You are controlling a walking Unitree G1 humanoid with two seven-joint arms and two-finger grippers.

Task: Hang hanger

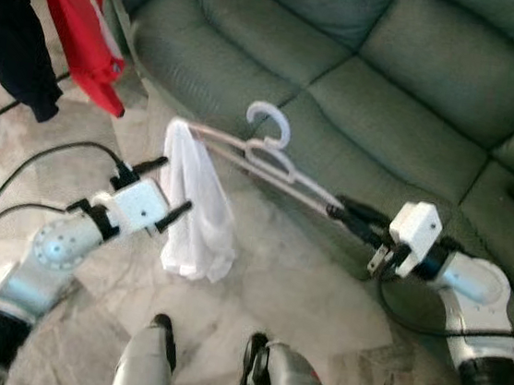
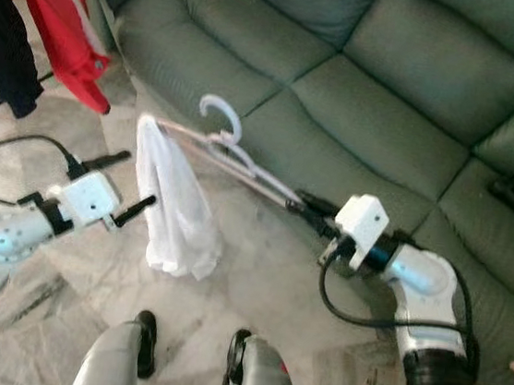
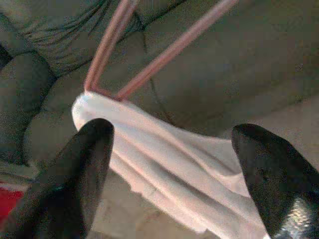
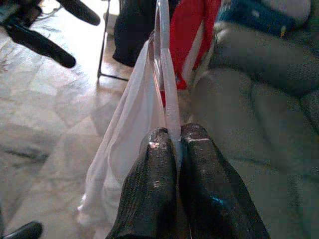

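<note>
Hanger: pale pink, with a white hook, held up in the air in front of the green sofa. A white cloth droops from its far end, clear of the marble floor.

Right gripper: both fingers pinched tight on 1 end of the hanger. Left gripper: fingers spread wide, just beside the cloth, touching nothing as far as I can judge.

Step in hand, my reading: carry the hanger to the rack on the left, where a red garment and a dark garment already hang. To do it well, keep the hook turned upward and keep the pinch firm, since the cloth's weight pulls on the far end. The left gripper could steady that end.

Right wrist view: shows the pinch closely, with a rack leg behind, which the head views blur. Left wrist view: shows cloth bunched at the hanger's corner between the open fingers.
</note>
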